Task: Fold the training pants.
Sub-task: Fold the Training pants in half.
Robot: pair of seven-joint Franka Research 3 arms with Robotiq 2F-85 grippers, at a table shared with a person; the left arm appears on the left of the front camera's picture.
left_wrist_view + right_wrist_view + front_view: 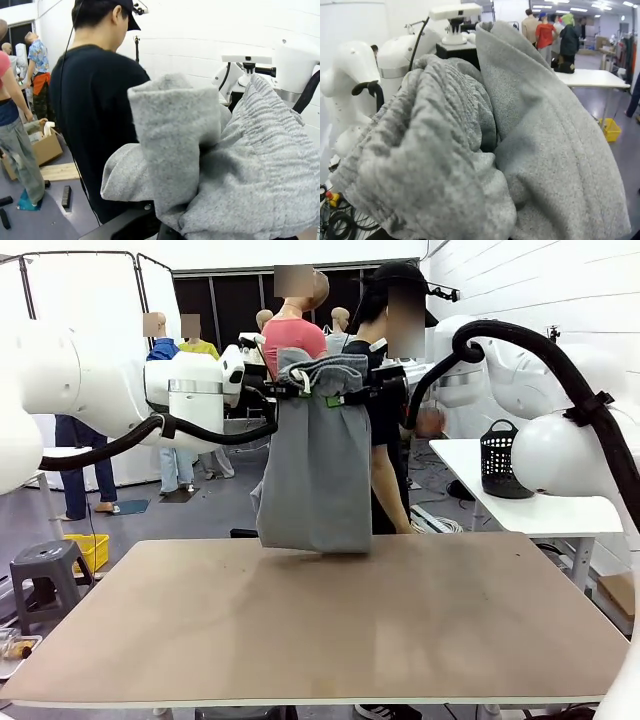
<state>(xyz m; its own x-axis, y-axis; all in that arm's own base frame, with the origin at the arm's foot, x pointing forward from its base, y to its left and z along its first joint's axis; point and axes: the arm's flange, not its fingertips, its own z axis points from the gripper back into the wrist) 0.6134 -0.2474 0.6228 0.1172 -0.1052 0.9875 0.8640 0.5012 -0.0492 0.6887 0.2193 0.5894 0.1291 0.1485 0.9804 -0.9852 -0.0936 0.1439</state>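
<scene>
Light grey jersey training pants (318, 465) with a gathered elastic waistband hang in the air above the far edge of the brown tabletop (320, 625), their lower end just brushing or nearly reaching it. The left gripper (290, 390) pinches one side of the waistband with its fingers clamped tight, and the right gripper (345, 397) pinches the other side the same way. Bunched grey fabric crowds both wrist views. Behind the pants a person in a black shirt (385, 400) stands; a black mesh basket (503, 462) sits on a white side table (540, 502).
</scene>
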